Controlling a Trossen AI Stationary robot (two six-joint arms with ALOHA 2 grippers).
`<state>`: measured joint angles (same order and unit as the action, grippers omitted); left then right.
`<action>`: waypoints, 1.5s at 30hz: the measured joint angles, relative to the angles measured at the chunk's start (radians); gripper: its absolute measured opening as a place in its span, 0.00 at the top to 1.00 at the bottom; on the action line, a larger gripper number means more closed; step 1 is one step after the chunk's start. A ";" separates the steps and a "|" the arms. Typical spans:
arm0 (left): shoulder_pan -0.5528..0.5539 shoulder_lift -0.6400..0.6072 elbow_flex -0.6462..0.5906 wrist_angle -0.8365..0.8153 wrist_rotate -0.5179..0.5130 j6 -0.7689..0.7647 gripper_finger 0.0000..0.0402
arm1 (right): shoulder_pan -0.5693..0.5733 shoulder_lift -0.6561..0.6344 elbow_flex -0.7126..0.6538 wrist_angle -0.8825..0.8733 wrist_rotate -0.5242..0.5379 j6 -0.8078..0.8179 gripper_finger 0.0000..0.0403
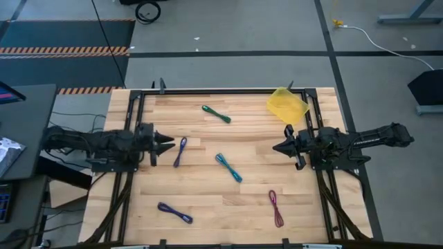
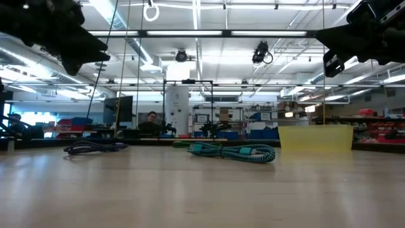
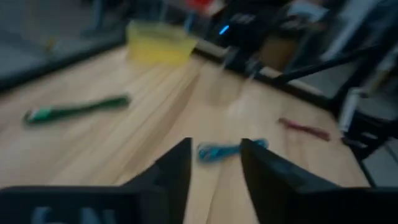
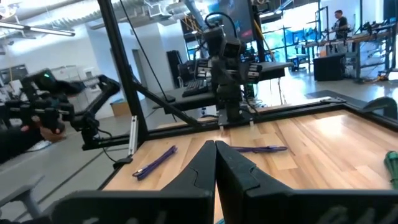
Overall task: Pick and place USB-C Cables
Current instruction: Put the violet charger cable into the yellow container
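Five short cable bundles lie flat and apart on the wooden table: green toward the far edge, violet, teal in the middle, maroon and dark blue-purple near the front. My left gripper hovers above the table beside the violet cable, pointing right, its fingers open a little; the teal cable shows beyond the gap. My right gripper hovers at the table's right, pointing left, shut, touching nothing.
A yellow container stands at the table's far right corner, seen also in the low view. A black metal frame runs along the table's edges. Bare wood lies between the cables. A person sits far behind the table.
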<state>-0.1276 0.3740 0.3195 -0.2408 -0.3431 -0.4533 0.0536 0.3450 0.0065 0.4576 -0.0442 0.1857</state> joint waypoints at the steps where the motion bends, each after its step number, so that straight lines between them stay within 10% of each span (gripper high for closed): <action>1: 0.009 0.037 0.038 -0.058 -0.002 -0.050 0.55 | 0.000 0.000 0.000 0.007 0.002 -0.010 0.96; 8: 0.081 0.363 0.197 -0.348 0.102 -0.354 0.35 | 0.000 0.000 0.000 0.023 0.002 -0.057 0.96; 20: 0.237 0.841 0.270 -0.327 0.180 -0.392 0.34 | 0.000 0.000 0.000 0.003 0.003 -0.058 0.96; 39: 0.248 1.129 0.356 -0.296 0.226 -0.334 0.36 | 0.000 0.000 0.000 -0.004 0.080 -0.110 0.96; 45: 0.257 1.120 0.363 -0.300 0.231 -0.252 0.54 | 0.000 0.000 0.000 -0.004 0.079 -0.103 0.96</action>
<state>0.1295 1.4937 0.6822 -0.5410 -0.1120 -0.7050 0.0538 0.3447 0.0066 0.4540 0.0347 0.0826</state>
